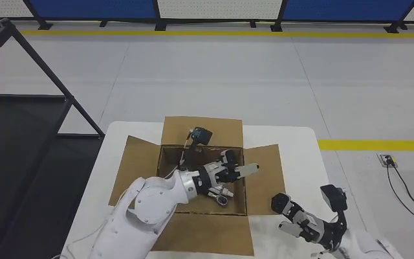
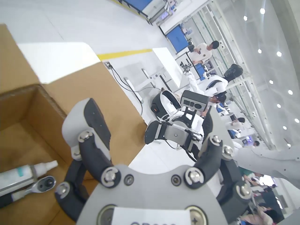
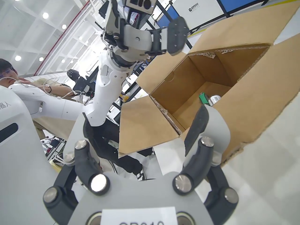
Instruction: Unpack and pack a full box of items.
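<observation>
An open cardboard box (image 1: 261, 184) stands on the white table (image 1: 297, 139) with all its flaps folded out. My left gripper (image 1: 240, 166) hangs open over the right part of the box's opening, with nothing between its fingers (image 2: 96, 120). On the box floor (image 2: 25, 139) lie a white tube (image 2: 21, 170) and a ratchet wrench (image 2: 35, 187), side by side. In the right wrist view a green item (image 3: 203, 98) and the end of the white tube show inside the box (image 3: 253, 99). My right gripper (image 1: 283, 215) stands open and empty over the table, off the box's front right corner.
The box's right flap (image 1: 266, 175) lies between the two grippers. Bare table runs along the right of the box (image 1: 304, 175). A black frame (image 1: 45, 97) stands off the table's left side. People and workbenches are in the room behind (image 2: 204, 52).
</observation>
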You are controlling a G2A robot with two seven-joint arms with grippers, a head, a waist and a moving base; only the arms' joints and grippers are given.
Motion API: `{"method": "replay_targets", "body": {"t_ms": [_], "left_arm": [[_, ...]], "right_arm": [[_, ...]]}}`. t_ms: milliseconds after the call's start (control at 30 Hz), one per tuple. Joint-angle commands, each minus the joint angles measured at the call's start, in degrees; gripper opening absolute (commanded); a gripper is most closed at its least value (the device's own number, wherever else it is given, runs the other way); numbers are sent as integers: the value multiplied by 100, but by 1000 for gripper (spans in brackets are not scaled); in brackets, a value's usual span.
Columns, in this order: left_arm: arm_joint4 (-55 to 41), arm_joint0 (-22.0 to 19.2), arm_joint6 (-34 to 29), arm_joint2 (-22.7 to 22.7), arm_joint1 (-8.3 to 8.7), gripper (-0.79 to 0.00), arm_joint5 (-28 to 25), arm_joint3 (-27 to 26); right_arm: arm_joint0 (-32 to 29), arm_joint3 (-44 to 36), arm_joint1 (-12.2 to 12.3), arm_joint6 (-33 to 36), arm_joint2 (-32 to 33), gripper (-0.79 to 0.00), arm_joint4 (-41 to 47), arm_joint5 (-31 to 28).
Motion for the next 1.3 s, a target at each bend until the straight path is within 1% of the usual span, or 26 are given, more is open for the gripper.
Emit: {"method": "replay_targets", "body": {"t_ms": [0,67,100,133,200,233,300,433,500,633,700,800,1000,1133,1267], "left_arm": [[434,487,257,-473,93,0,-42,-530],[703,874,383,-783,157,0,-83,-922],[844,1185,489,-1042,201,0,-118,-1210],[865,1336,543,-1169,219,0,-145,-1336],[776,1828,840,-1632,265,0,-291,-1712],[735,1966,924,-1769,276,0,-340,-1796],[574,2381,1200,-2171,302,0,-529,-2031],[301,3173,1574,-2949,341,0,-889,-2271],[168,3542,1731,-3264,350,0,-1047,-2340],[194,4248,1989,-3721,353,0,-1328,-2413],[313,4509,2004,-3850,356,0,-1413,-2433],[317,4762,1807,-3917,371,0,-1684,-2424],[317,4762,1807,-3917,371,0,-1684,-2424],[317,4762,1807,-3917,371,0,-1684,-2424],[317,4762,1807,-3917,371,0,-1684,-2424]], "right_arm": [[29,41,0,13,20,0,30,58],[53,53,0,10,45,0,35,112],[67,52,0,11,65,0,0,191],[74,47,-1,9,77,0,-30,240],[89,3,-1,61,74,0,-119,391],[94,-8,-1,84,68,0,-129,418],[109,-15,3,203,51,0,-145,525],[146,-23,14,485,10,0,-142,775],[153,-32,17,612,-25,0,-63,846],[141,-20,30,897,-64,0,29,1053],[156,-22,33,1015,-96,0,21,1163],[203,-28,30,1112,-158,0,8,1321],[271,-133,7,1028,-244,0,-26,1399],[256,-349,-11,732,-174,0,-84,1276],[336,-712,-41,398,-166,0,-223,1410]]}}
